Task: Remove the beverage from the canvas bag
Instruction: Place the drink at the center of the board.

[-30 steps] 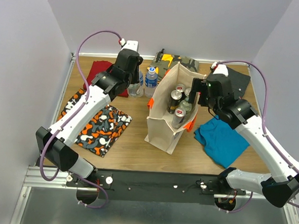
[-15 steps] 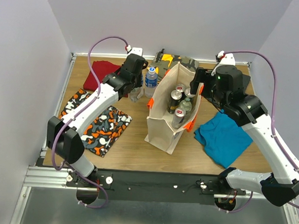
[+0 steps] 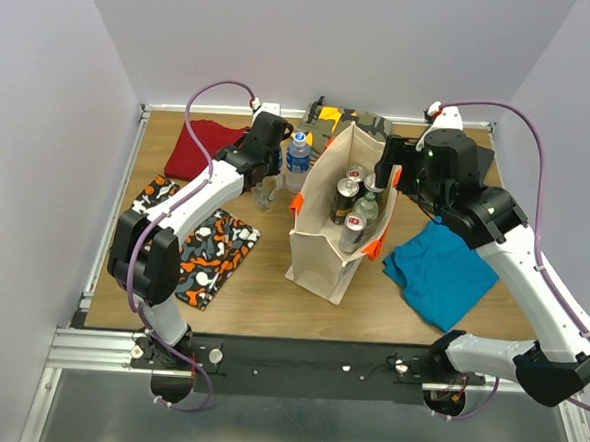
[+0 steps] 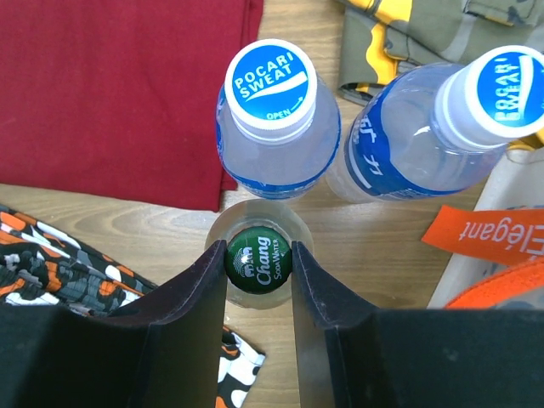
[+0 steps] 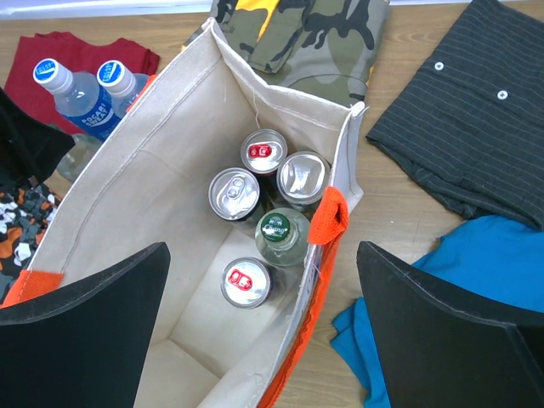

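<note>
left claw (image 4: 257,252) clenched on the green cap of a clear chang bottle (image 4: 258,265), outside the canvas bag (image 3: 318,251), just left of it over the bench (image 3: 261,289); cannot tell if its base rests on the wood. two pocari bottles (image 4: 274,106) stand just beyond it, between the red cloth (image 3: 201,145) and the bag. bag upright mid-bench, mouth open. inside it: four cans (image 5: 235,193) packed close, a second green-capped bottle (image 5: 278,229) among them. right claw (image 5: 262,248) hangs over the bag mouth, released, jaws spread wide, holding nothing. blue cloth (image 3: 442,275) lies right of the bag, patterned cloth (image 3: 198,250) to its left.
</note>
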{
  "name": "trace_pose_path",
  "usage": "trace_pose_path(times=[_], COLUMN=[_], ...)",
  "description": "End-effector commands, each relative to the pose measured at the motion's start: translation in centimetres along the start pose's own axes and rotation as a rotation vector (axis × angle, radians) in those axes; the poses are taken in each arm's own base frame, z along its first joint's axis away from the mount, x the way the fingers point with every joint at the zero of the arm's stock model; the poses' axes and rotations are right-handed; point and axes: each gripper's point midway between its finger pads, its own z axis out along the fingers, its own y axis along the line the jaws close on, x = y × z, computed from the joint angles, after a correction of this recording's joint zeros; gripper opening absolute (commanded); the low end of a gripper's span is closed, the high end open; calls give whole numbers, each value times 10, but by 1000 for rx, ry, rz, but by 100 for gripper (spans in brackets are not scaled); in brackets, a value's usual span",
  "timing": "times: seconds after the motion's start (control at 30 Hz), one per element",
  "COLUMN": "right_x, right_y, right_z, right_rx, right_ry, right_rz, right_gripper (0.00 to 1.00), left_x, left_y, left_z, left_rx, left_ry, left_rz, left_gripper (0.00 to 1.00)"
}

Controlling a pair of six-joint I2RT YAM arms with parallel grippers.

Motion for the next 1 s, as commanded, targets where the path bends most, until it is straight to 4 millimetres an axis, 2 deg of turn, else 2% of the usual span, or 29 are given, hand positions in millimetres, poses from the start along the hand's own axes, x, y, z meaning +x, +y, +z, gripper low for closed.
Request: trace_pose_path(times=[0.0, 0.23, 0.5, 0.8, 0.83, 0.9, 0.93, 0.97], right_x=[7, 11, 16, 20, 21, 22, 22, 22], right_y=[1, 3, 4, 4, 3, 3, 4, 5], right_z=[5, 10, 16, 19, 19, 19, 19, 19], right_rx=[-1, 0, 3, 5, 5, 4, -1, -3], right_ry=[33, 45, 64, 78, 80, 81, 82, 81], right_rz=[-9, -1, -12, -21, -22, -25, -26, -26], right_gripper=[100, 100, 100, 100, 100, 100, 100, 100], left_x=[-46, -36, -43, -36, -34, -31, -30, -29], left_y=[-7, -3, -6, -2, -1, -1, 0, 1], left_z=[0, 10, 15, 8, 5, 2, -1, -3], left_rx=[32, 14, 40, 30, 31, 40, 42, 45], left_ry=[-157, -141, -155, -116, -113, -106, -107, -105], left_rz=[-84, -84, -135, -127, -129, -132, -139, -140], left_gripper=[0, 0, 0, 0, 2, 14, 28, 34])
